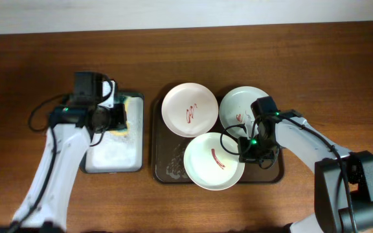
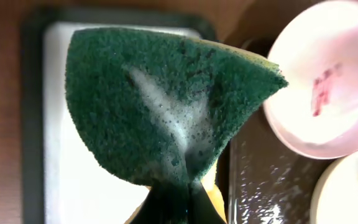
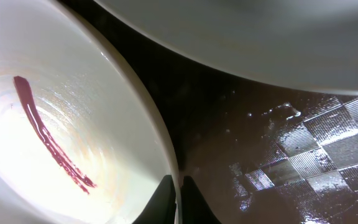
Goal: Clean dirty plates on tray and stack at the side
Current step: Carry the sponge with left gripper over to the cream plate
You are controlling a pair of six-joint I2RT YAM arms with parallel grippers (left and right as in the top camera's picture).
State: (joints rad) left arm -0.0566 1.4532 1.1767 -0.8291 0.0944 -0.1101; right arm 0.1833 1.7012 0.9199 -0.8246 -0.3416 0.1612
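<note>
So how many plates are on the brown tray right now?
3, all on the tray: the far-left white plate, the greyish plate far right, partly behind the right arm, and the front white plate. None seems hidden.

A brown wooden table is filling the view. A pale strip, possibly wall, is edging it.

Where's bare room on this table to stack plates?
Bare wood: the far strip of the table, and the patch on the robot's side of the brown tray. That tray is crowded with three plates; only its front-left corner is free.
</note>
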